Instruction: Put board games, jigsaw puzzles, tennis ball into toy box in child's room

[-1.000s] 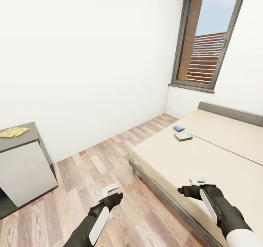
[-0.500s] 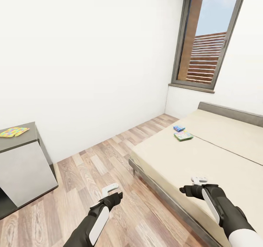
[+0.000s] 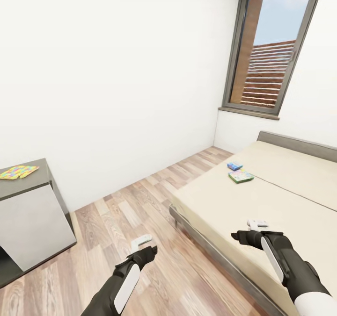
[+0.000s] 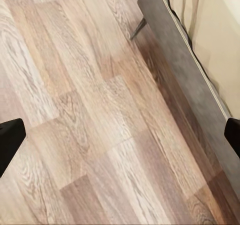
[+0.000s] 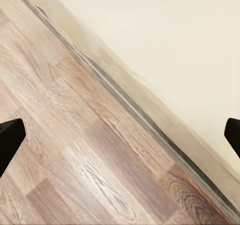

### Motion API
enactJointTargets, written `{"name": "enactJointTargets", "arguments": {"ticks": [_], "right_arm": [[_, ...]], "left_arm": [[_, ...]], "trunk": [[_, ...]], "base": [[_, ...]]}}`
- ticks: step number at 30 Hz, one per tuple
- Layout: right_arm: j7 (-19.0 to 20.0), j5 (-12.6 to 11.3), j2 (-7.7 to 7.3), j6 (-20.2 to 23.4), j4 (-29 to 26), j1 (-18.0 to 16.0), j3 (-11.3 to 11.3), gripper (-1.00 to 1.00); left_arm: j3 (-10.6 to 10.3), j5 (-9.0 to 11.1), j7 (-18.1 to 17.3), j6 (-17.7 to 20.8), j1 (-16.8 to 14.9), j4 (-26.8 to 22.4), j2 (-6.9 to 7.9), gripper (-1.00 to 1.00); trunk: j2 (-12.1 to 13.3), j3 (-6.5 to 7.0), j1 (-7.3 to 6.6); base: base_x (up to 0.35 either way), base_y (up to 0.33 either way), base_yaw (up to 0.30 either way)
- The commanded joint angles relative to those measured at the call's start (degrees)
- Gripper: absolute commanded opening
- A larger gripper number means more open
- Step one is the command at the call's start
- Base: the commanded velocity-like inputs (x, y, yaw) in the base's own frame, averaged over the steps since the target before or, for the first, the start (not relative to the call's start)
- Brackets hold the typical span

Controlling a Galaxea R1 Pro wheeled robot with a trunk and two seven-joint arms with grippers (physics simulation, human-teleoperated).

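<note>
The two board games (image 3: 240, 173) you still have to collect lie side by side on the bed (image 3: 281, 199), right of centre in the head view: a small blue box touching a green-and-white one below it. Against the view of a second ago they sit slightly further right and lower, and the window (image 3: 274, 49) and the dark-topped table section (image 3: 23, 187) at the left edge have shifted the same way, so it is your camera and base that moved; the boxes did not. You are closing on the bed, and I judge the pickup has not yet begun.

One jigsaw puzzle (image 3: 18, 171) lies flat on that table section, at the left edge, well apart from the games.

Your left gripper (image 3: 141, 241) hangs over the wood floor (image 3: 121, 213), lower centre; your right gripper (image 3: 257, 223) hangs over the near part of the mattress, lower right. Both are spread apart and empty: each wrist view shows dark fingertips at opposite edges with nothing between.

The room has plain white walls, plank flooring and a low grey bed frame.
</note>
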Motion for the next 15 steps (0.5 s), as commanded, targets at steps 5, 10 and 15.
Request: {"name": "enactJointTargets", "arguments": {"ticks": [5,10,15], "right_arm": [[-1.2,0.0,0.63,-2.1,-1.0,0.1,-4.0,1.0],[-2.2,0.2,0.82,-2.9,-1.3,0.2,-4.8,1.0],[-3.0,0.1,0.86,-3.1,-1.4,0.3,-5.2,1.0]], "left_arm": [[-0.1,0.3,0.4,0.2,0.0,-0.1,0.0,1.0],[-0.6,0.1,0.4,0.1,0.0,-0.1,0.0,1.0],[-2.6,0.0,0.4,0.1,0.0,-0.1,0.03,1.0]], "trunk": [[0.0,-0.06,0.02],[0.0,-0.06,0.02],[0.0,-0.06,0.02]], "base": [[0.23,0.201,0.0],[0.269,0.172,0.0],[0.284,0.16,0.0]]}}
